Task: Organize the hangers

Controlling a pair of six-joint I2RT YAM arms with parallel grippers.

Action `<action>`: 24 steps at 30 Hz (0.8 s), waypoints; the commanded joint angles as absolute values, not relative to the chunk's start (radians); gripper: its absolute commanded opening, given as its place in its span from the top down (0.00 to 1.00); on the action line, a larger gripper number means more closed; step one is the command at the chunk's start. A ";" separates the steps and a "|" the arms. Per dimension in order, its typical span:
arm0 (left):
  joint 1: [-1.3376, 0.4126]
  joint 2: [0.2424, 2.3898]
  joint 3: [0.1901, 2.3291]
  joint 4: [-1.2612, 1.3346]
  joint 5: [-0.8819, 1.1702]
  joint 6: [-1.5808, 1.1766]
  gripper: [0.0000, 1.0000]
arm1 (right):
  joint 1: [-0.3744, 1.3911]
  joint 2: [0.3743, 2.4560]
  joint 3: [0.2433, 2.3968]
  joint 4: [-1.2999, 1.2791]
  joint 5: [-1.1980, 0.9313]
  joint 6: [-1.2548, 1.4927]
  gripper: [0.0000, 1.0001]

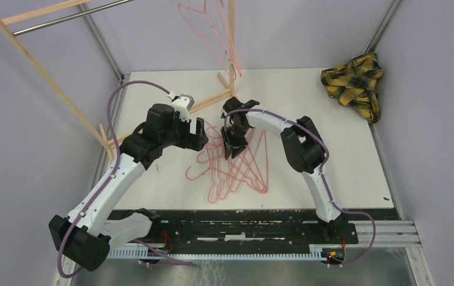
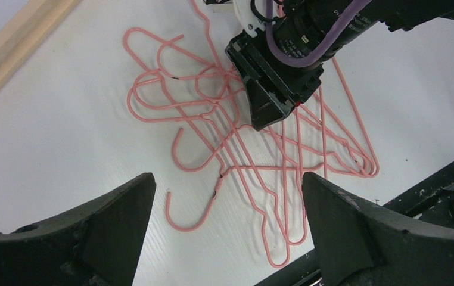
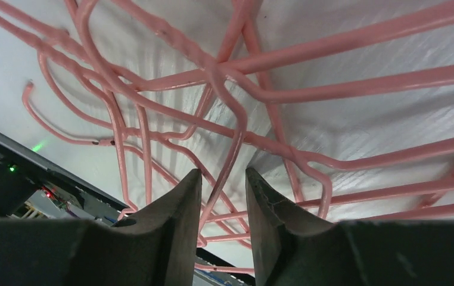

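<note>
Several pink wire hangers (image 1: 236, 170) lie tangled in a pile on the white table, and they also show in the left wrist view (image 2: 224, 119) and the right wrist view (image 3: 236, 77). Two or three more hangers (image 1: 210, 30) hang at the rack's right post. My right gripper (image 1: 235, 149) is down on the pile's far part. In its own view the right gripper (image 3: 223, 173) has its jaws narrowly apart, with one hanger wire (image 3: 236, 137) running between them and gaps on both sides. My left gripper (image 1: 199, 134) is wide open and empty, hovering over the pile's left edge (image 2: 227, 179).
A wooden-framed rack (image 1: 46, 65) with a metal bar (image 1: 64, 18) stands at the back left; its foot (image 1: 210, 101) reaches onto the table behind the grippers. A yellow-black plaid cloth (image 1: 355, 80) lies at the back right corner. The black rail (image 1: 230, 229) runs along the near edge.
</note>
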State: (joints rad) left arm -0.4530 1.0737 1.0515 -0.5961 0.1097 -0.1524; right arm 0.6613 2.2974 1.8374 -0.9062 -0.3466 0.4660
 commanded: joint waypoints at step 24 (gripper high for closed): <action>-0.454 0.996 0.905 -0.329 0.422 -0.291 0.01 | 0.627 1.963 1.871 -0.638 -0.549 0.810 0.99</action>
